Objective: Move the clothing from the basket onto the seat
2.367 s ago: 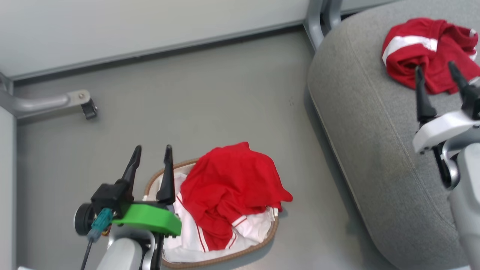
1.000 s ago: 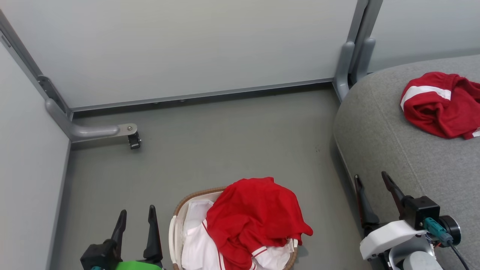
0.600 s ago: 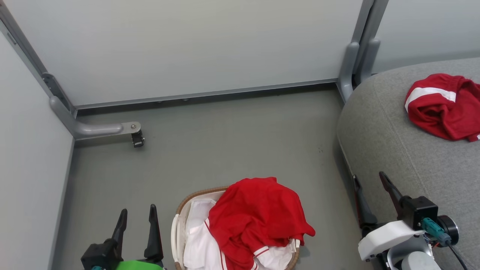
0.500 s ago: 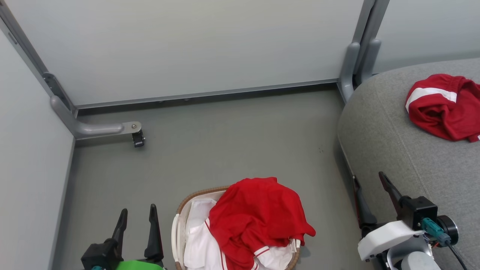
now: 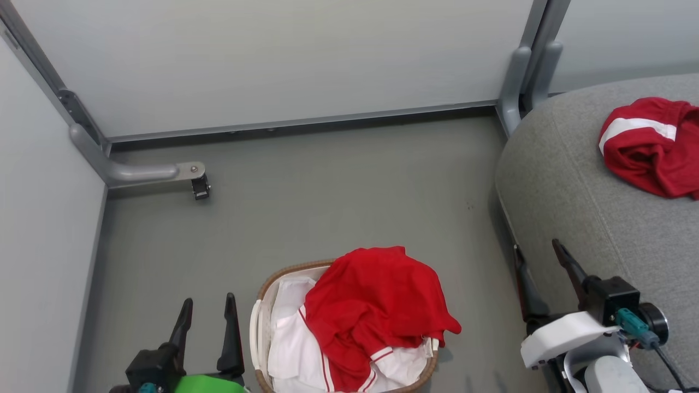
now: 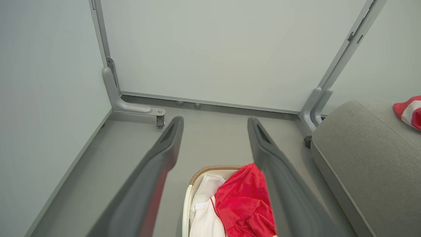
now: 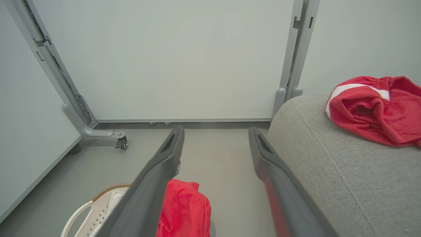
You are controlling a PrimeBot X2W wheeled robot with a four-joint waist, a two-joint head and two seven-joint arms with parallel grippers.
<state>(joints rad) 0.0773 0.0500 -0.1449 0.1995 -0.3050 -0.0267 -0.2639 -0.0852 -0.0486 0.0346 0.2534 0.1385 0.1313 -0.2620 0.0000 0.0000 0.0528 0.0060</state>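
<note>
The white basket (image 5: 261,295) with its brown woven rim stands on the floor at bottom centre. Bright red clothing (image 5: 371,300) with white panels is heaped in it and spills over the right rim. Another red garment (image 5: 650,147) with a white stripe lies on the grey seat (image 5: 573,180) at right. My left gripper (image 5: 209,299) is open and empty, just left of the basket. My right gripper (image 5: 536,245) is open and empty at the seat's left edge. The left wrist view looks past my left gripper (image 6: 215,119) down at the basket's clothing (image 6: 245,200). The right wrist view has my right gripper (image 7: 216,129) beside the seat (image 7: 329,164).
Pale grey partition panels close off the back and left. A metal foot with a small caster (image 5: 199,185) juts onto the floor at left. A grey post (image 5: 519,82) stands at the seat's far corner. Bare grey floor lies between the panels and the basket.
My right gripper has drawn back from the garment on the seat to the seat's left edge. The head view has pulled back and shifted. Both grippers stay open.
</note>
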